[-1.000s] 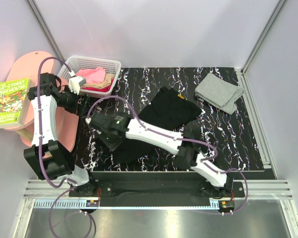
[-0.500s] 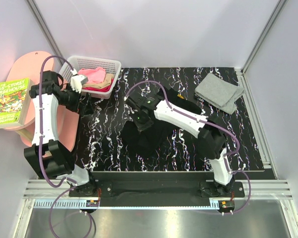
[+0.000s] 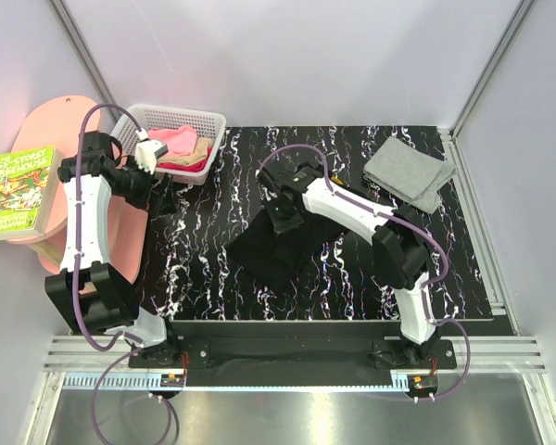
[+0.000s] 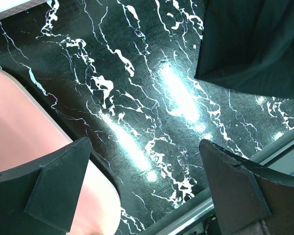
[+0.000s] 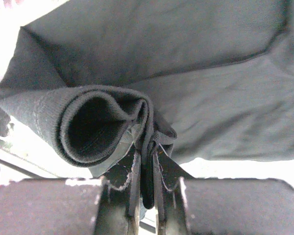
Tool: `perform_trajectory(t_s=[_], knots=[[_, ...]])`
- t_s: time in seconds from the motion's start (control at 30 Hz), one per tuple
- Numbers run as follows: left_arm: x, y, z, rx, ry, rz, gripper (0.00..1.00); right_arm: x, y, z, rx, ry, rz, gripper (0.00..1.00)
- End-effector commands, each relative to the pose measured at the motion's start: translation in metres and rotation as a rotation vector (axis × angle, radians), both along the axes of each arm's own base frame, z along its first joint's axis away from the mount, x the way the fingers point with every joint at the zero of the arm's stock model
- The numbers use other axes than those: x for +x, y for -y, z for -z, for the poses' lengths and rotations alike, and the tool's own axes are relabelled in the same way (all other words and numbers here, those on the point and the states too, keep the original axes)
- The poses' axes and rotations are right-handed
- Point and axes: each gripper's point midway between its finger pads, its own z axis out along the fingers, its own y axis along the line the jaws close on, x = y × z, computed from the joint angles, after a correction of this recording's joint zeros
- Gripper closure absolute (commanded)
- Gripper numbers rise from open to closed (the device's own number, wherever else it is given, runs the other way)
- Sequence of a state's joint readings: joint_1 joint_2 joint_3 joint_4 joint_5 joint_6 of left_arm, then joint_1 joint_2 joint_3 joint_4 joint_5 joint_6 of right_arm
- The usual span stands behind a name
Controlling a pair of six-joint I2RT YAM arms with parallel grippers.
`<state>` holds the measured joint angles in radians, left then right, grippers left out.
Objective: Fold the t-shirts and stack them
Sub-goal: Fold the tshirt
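- The black t-shirt [image 3: 276,248] lies bunched in the middle of the overhead view, on the black marbled table [image 3: 204,260], with one edge lifted off the surface.
- The right gripper [image 5: 146,155] has that lifted edge. Its fingers are pinched tight on a rolled fold of the dark cloth (the wrist view shows the fold curling into a tube just left of the fingers).
- A light grey t-shirt [image 3: 410,172] sits folded at the upper right of the table, well apart from the black one.
- At the upper left, a white basket [image 3: 137,119] holds pink, tan and red t-shirts [image 3: 178,141] in a loose heap.
- The left gripper [image 4: 143,143] hangs near that basket over bare table, its fingers spread wide and holding nothing.
- Beyond the table's left edge is a pink board [image 3: 48,130] with a green-covered book [image 3: 17,190] on it.
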<state>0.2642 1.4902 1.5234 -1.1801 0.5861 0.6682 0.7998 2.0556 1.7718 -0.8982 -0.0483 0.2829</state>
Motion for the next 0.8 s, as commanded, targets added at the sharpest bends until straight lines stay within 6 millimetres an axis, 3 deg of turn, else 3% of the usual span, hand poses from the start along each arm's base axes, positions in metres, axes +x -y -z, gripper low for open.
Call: perform_trajectory(t_s=[0.0, 0.2, 0.4, 0.47, 0.5, 0.6, 0.63, 0.7, 0.73, 0.77], knots=[[0.006, 0.001, -0.004, 0.014, 0.019, 0.002, 0.01, 0.019, 0.009, -0.035, 0.045, 0.11, 0.008, 0.88], [0.006, 0.007, -0.004, 0.017, 0.018, 0.019, 0.01, 0.037, 0.025, -0.019, -0.01, 0.116, 0.039, 0.85], [0.001, 0.01, -0.003, 0.034, 0.018, 0.029, 0.01, 0.052, 0.051, 0.009, -0.109, 0.122, 0.091, 0.43], [0.0, 0.011, -0.001, 0.033, 0.015, 0.034, 0.01, 0.06, 0.059, 0.012, -0.132, 0.131, 0.111, 0.11], [-0.001, 0.012, -0.001, 0.036, 0.014, 0.037, 0.01, 0.062, 0.061, 0.015, -0.141, 0.131, 0.114, 0.01], [-0.002, 0.014, 0.0, 0.036, 0.011, 0.04, 0.01, 0.075, 0.074, 0.016, -0.205, 0.176, 0.145, 0.0], [-0.003, 0.015, 0.0, 0.037, 0.01, 0.042, 0.01, 0.088, 0.084, 0.007, -0.265, 0.244, 0.179, 0.0], [-0.004, 0.014, 0.002, 0.045, 0.004, 0.044, 0.01, 0.095, 0.103, -0.005, -0.362, 0.288, 0.221, 0.0], [-0.004, 0.014, 0.002, 0.048, 0.004, 0.042, 0.01, 0.107, 0.107, -0.026, -0.381, 0.347, 0.259, 0.0], [-0.004, 0.013, 0.003, 0.049, 0.002, 0.041, 0.01, 0.107, 0.106, -0.034, -0.377, 0.353, 0.282, 0.0]])
